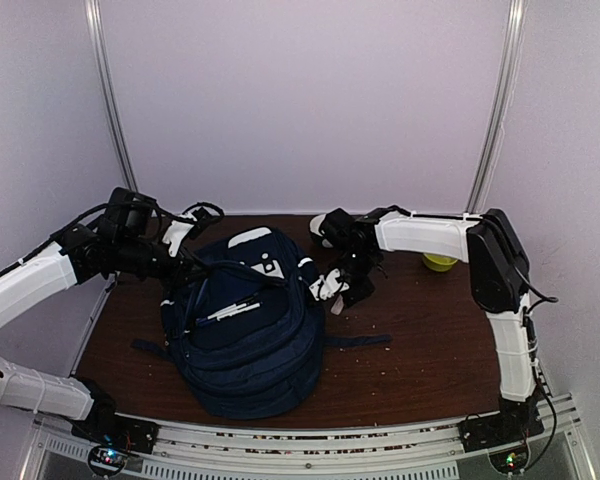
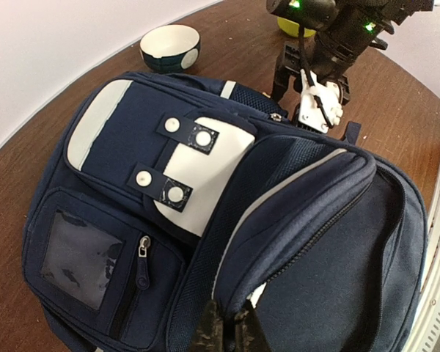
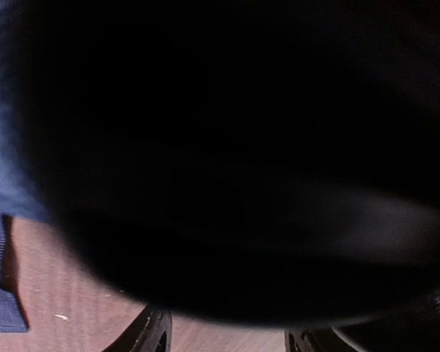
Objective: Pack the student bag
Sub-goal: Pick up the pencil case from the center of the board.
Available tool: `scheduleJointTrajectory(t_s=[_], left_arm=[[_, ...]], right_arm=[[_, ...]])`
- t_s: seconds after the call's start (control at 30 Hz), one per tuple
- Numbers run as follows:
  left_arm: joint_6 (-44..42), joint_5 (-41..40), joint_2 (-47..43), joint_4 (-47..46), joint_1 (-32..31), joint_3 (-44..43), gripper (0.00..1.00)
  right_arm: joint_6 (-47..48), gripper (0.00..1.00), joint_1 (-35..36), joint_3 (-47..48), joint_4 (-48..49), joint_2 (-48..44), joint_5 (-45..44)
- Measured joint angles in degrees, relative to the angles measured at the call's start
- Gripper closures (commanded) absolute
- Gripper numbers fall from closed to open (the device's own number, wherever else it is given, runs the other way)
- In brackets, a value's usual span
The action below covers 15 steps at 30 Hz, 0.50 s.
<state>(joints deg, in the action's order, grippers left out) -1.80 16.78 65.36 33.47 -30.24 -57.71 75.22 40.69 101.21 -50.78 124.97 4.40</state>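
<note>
While the student bag (image 1: 245, 330) lies flat mid-bench in the top view, front pockets up, the left jaws sit at its far-left edge and the right jaws just beside its right side. A yellow-green thing (image 1: 440, 262) sits far right on the bench (image 1: 420, 350), outside the bag. Left wrist view: left jaws closed, pinching the rim of the main compartment flap, so the mouth gapes. The inside is dark but white pen-like things show in it. A bowl (image 2: 170, 48) stands on the bench beyond the bag. Right wrist view: mostly a dark blur close to the lens, right jaws apart, bare bench between the tips, nothing seen clamped. Judgement: bag opened and held, packing not visibly finished, two loose things outside, zip not closed.
</note>
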Motion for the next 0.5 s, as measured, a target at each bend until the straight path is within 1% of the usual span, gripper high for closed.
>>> scheduleJointTrajectory(t_s=[0.17,0.5], left_arm=[[0.0,0.11,0.0,-0.02,0.0,0.0,1.0],[0.0,0.42,0.46,-0.07,-0.02,0.0,1.0]], right_arm=[[0.35,0.48,-0.61,4.28,-1.46,3.08,0.2],[-0.22,0.49,-1.18,14.16,-11.21,10.16,2.19]])
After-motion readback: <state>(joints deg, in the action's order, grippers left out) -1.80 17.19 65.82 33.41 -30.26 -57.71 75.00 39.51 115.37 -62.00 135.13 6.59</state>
